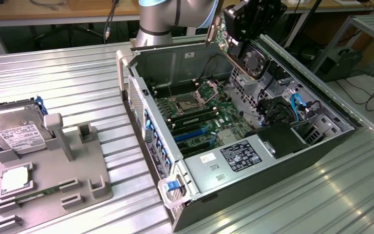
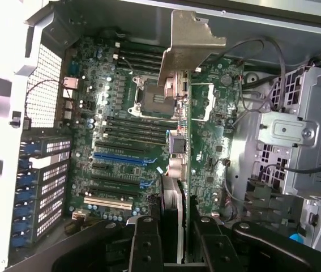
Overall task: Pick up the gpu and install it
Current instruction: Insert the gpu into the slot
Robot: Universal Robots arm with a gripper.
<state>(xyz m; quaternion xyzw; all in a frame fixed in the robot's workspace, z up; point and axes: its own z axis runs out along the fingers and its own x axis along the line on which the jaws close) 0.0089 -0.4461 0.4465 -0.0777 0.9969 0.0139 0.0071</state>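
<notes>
One gpu (image 1: 250,59), thin green-backed card w/ silver bracket (image 2: 191,42), gripper (image 2: 177,229) clamped on it abv case (image 1: 167,57).

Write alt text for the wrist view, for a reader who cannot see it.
The gripper holds the gpu edge-on over the motherboard inside the open computer case, its silver bracket at the far end.

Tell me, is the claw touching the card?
Touching. The wrist view shows the claw squeezing the card between its black fingers, and in the exterior view the card hangs from it above the case.
</notes>
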